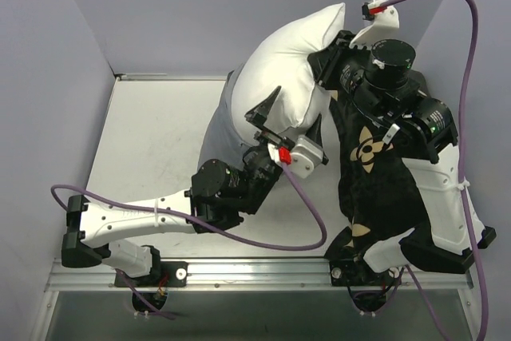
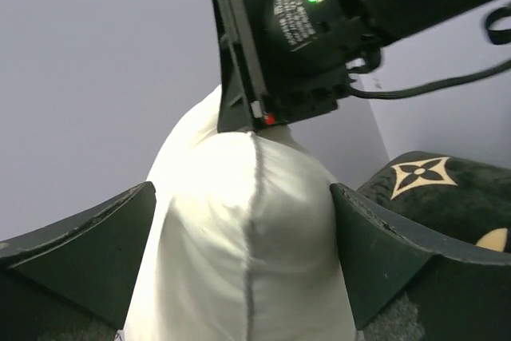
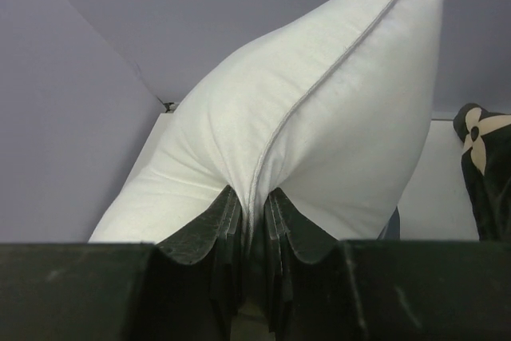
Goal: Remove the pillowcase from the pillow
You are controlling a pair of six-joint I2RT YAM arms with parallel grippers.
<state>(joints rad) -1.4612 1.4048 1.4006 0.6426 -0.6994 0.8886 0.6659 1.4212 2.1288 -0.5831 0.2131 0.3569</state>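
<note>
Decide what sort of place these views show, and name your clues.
Probably a robotics test cell: plain walls box in a white table, the left arm and right arm are bolted to a rail, and purple cables trail from them.

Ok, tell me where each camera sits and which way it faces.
Top external: above and behind the bases, looking down on the table; shows left arm, right arm, pillow between them, black fabric alongside.
Left wrist: on the left arm, facing the pillow; its open left tool straddles it, right arm beyond.
Right wrist: looks along its right tool, shut on the pillow's seam.
All three share the pillow and black fabric.
</note>
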